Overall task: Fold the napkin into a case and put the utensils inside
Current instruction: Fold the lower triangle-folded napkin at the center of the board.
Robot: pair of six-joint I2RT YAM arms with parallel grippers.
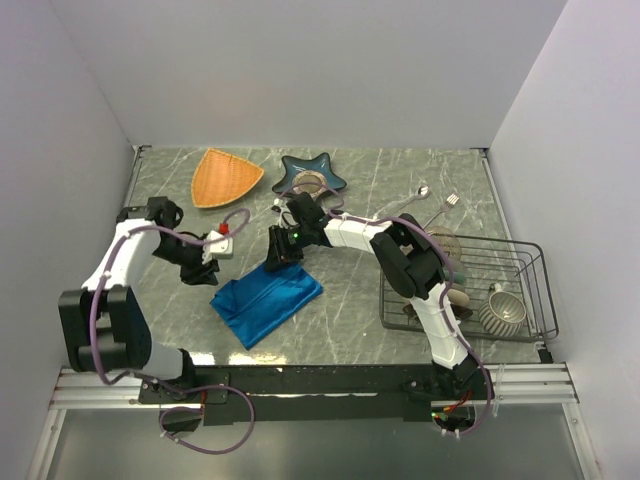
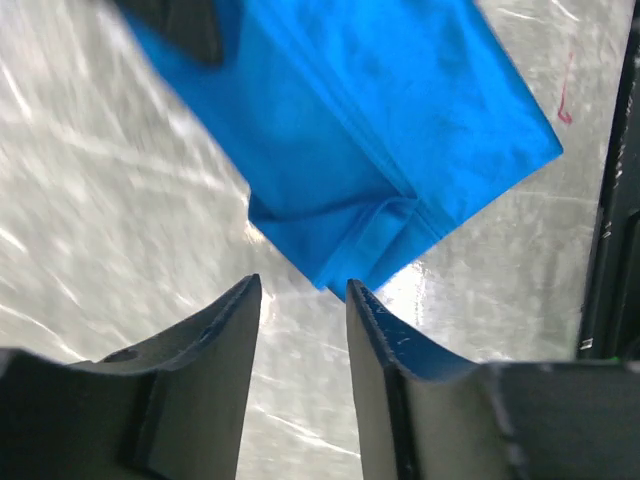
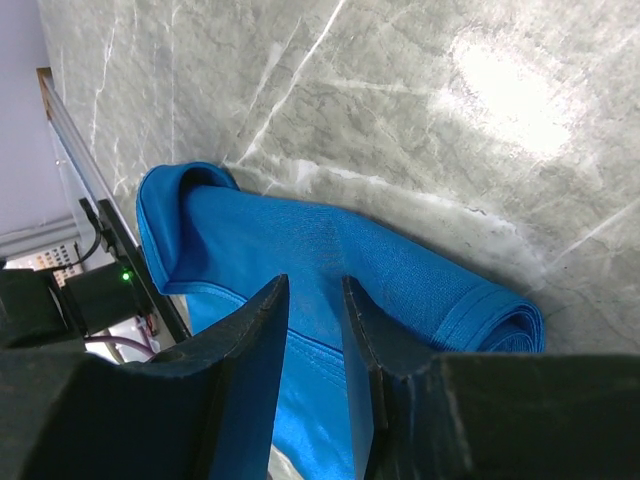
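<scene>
The bright blue napkin [image 1: 267, 300] lies folded into a layered rectangle on the marble table, in front of both arms. My left gripper [image 1: 207, 270] is open and empty just off its left corner; in the left wrist view the napkin's corner [image 2: 370, 150] lies just ahead of the gripper [image 2: 303, 287]. My right gripper [image 1: 281, 251] is down on the napkin's far edge. In the right wrist view this gripper [image 3: 313, 287] is narrowly open, with the napkin [image 3: 330, 240] showing in the gap and nothing gripped. The silver spoon [image 1: 419, 191] and fork [image 1: 447, 206] lie at the far right.
An orange triangular dish [image 1: 227, 177] and a dark star-shaped dish [image 1: 312, 176] stand at the back. A wire rack [image 1: 520, 290] with cups and a bowl stands at the right. The table's front edge [image 1: 300, 360] is close in front of the napkin.
</scene>
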